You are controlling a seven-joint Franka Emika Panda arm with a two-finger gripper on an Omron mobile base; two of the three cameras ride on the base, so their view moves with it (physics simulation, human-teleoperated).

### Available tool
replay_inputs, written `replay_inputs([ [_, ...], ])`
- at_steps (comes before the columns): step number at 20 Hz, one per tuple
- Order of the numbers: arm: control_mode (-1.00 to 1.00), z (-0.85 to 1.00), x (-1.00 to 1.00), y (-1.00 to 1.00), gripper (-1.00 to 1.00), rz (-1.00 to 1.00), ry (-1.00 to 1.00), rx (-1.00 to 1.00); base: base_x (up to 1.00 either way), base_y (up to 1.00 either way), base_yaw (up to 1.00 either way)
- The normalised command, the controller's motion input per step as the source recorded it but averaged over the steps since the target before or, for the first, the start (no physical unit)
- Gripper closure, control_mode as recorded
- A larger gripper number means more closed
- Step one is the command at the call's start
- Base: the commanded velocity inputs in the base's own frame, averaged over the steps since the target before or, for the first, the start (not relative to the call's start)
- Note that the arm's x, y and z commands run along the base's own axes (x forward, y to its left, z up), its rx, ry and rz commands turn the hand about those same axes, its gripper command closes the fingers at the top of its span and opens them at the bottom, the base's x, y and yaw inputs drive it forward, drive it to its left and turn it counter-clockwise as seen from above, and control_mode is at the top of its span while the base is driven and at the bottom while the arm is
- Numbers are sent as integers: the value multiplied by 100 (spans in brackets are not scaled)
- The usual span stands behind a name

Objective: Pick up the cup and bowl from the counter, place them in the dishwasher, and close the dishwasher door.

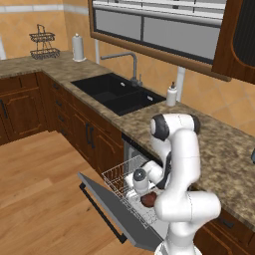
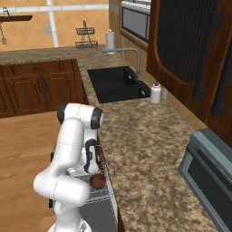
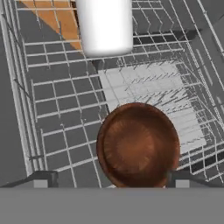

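Bowl (image 3: 138, 144): resting in the dishwasher rack (image 3: 57, 109), near the end effector (image 3: 109, 181), whose fingers stand spread either side, released. Cup (image 3: 105, 26): in the same rack, farther in. Dishwasher door (image 1: 107, 209): lowered open. Remaining: withdraw, close door.

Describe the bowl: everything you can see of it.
The bowl is small, round, glossy and dark reddish-brown, with a smooth glazed look. It lies in the white wire rack of the open dishwasher, its round face toward the hand camera, between the spread fingers of the open tool, which do not clamp it. A white cup stands beyond it, apart.
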Motion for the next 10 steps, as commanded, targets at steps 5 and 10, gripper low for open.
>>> replay_inputs([
  [5,-100,100,-76,63,-100,0,-5,0,0,0,0],
  [10,-100,100,-14,76,-100,3,0,0,0,0,0],
])
